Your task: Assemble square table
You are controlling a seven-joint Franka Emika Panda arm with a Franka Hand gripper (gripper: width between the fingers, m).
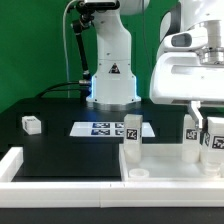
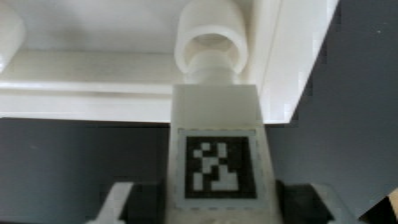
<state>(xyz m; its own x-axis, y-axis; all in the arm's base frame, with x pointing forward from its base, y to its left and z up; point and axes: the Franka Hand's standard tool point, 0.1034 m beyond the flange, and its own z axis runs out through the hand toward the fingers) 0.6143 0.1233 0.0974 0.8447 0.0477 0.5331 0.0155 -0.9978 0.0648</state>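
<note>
The square table's white panel point(image 1: 165, 166) lies at the front right of the exterior view, with two white legs standing on it, one point(image 1: 132, 141) at the panel's left end and one point(image 1: 190, 143) further right. My gripper point(image 1: 207, 118) hangs over the panel's right end, shut on a third tagged leg point(image 1: 213, 141) held upright. In the wrist view that leg point(image 2: 217, 130) fills the space between my fingers point(image 2: 125, 203), its gripper point(image 2: 217, 205) closed on its sides. The leg's narrow rounded end point(image 2: 214, 52) points into a corner of the rimmed panel point(image 2: 89, 60).
A loose white leg point(image 1: 32, 124) lies on the black table at the exterior view's left. The marker board point(image 1: 105, 128) lies in the middle, before the robot's base point(image 1: 112, 80). White border bars point(image 1: 12, 166) run along the front and the left.
</note>
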